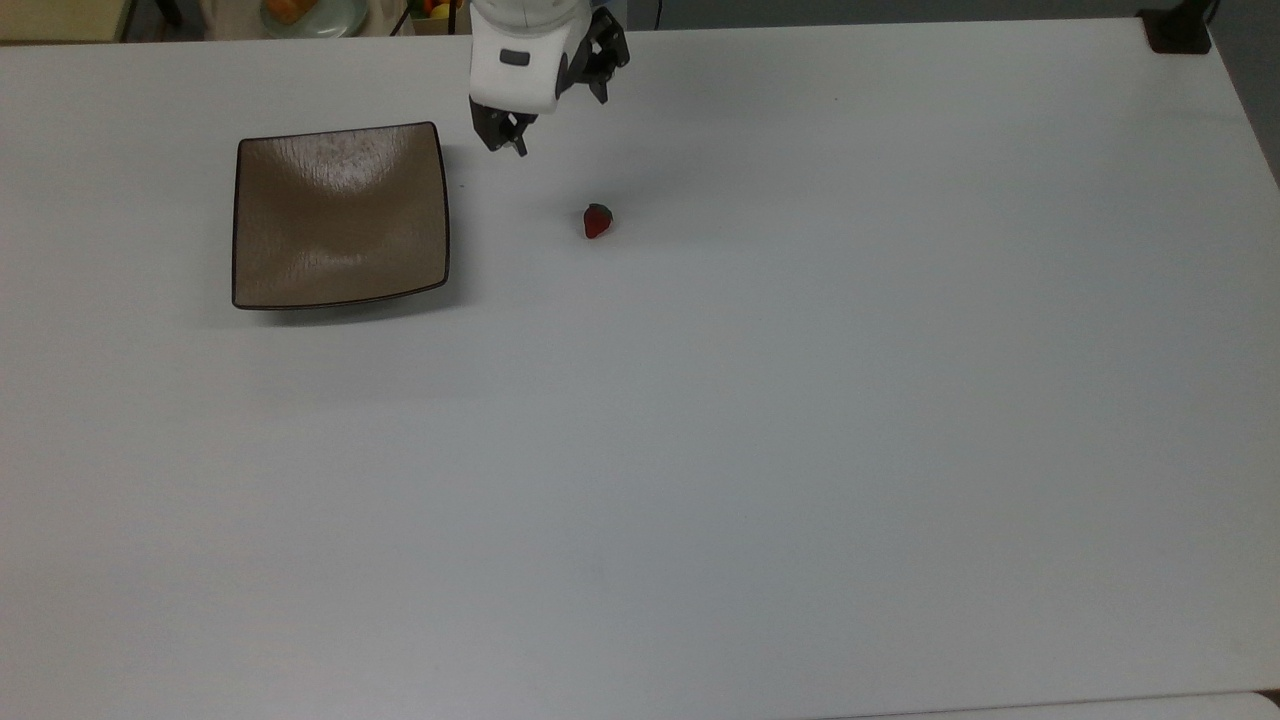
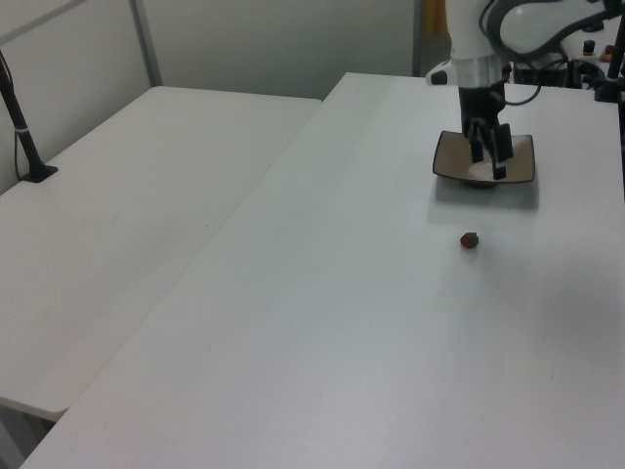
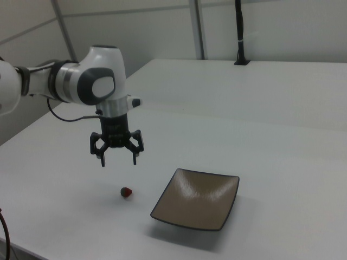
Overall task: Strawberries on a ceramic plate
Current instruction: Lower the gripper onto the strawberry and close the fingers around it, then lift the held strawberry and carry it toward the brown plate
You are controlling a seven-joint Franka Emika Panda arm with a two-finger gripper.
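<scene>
A small red strawberry (image 1: 597, 221) with a green cap lies on the white table, to the right of the plate in the top view. The ceramic plate (image 1: 340, 215) is square, glossy tan-brown with a thin dark rim, and holds nothing. My gripper (image 1: 553, 120) hangs open above the table, between plate and strawberry and nearer the far edge. In the right view the gripper (image 3: 118, 158) hovers well above the table with fingers spread wide; the plate (image 3: 196, 198) lies to its right. In the left view the gripper (image 2: 487, 168) overlaps the plate (image 2: 522, 161), and the strawberry (image 2: 470, 239) lies nearer.
A round pale green plate (image 1: 310, 12) with orange food sits beyond the table's far edge. A black mount (image 1: 1180, 30) stands at the top view's far right corner. A second white table (image 2: 146, 195) with a black post (image 2: 21, 127) adjoins in the left view.
</scene>
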